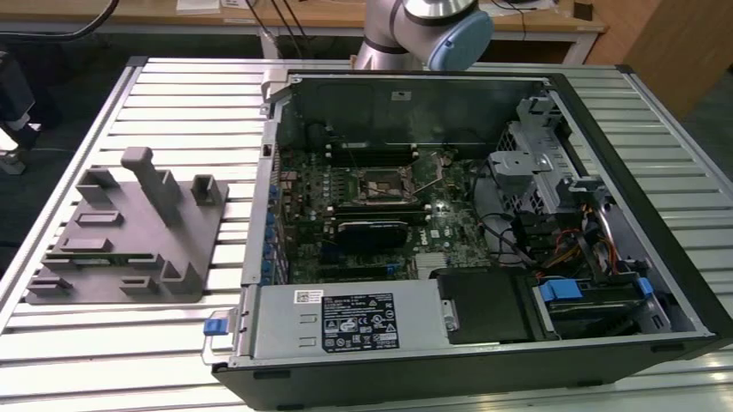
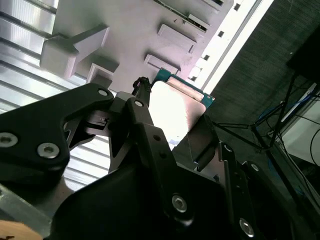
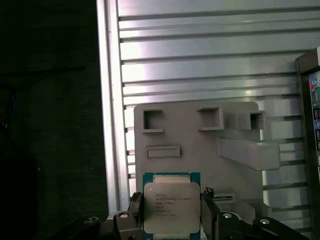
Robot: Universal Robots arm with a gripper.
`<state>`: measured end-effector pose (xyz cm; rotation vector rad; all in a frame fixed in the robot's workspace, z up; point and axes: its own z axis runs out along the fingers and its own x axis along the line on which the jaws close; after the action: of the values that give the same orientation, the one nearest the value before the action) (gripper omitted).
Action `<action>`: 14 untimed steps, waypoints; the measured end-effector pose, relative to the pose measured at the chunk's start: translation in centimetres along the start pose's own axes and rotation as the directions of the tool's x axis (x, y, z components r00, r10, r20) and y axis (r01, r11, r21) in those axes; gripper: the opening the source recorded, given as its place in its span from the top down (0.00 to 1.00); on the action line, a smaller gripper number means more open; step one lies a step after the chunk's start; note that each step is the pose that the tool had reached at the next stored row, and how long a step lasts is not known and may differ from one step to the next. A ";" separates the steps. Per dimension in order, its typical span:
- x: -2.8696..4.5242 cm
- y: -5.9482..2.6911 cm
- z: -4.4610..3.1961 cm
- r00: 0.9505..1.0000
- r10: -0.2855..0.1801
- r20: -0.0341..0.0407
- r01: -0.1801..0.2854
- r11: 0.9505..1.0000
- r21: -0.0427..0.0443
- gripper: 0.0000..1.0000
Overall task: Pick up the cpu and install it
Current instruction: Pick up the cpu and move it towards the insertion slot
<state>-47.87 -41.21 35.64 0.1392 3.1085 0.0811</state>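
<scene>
In both wrist views my gripper (image 3: 171,212) is shut on the cpu (image 3: 171,205), a flat square chip with a silvery top and a green rim. Black fingers (image 3: 134,210) press against two opposite edges. In the second wrist view the cpu (image 2: 176,107) looks bright between the gripper's (image 2: 175,122) dark linkages. The chip hangs well above the grey plastic tray (image 3: 200,145), apart from it. In the exterior view the open computer case (image 1: 458,223) lies on the table, its motherboard socket (image 1: 378,184) facing up.
The grey tray (image 1: 126,236) with upright posts sits at the exterior view's left on the ribbed metal table (image 1: 184,103). The arm's base joint (image 1: 430,26) stands behind the case. A drive cage (image 1: 538,163) and cables fill the case's right side; a power supply (image 1: 343,322) lies at its front.
</scene>
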 end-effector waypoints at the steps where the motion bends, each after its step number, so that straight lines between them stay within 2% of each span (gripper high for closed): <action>1: -0.01 0.01 -0.18 1.000 0.000 0.000 0.000 1.000 0.000 0.46; 14: -0.06 0.13 -2.45 1.000 0.000 0.000 0.000 1.000 0.000 0.46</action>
<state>-47.87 -41.20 38.10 0.1392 3.1085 0.0811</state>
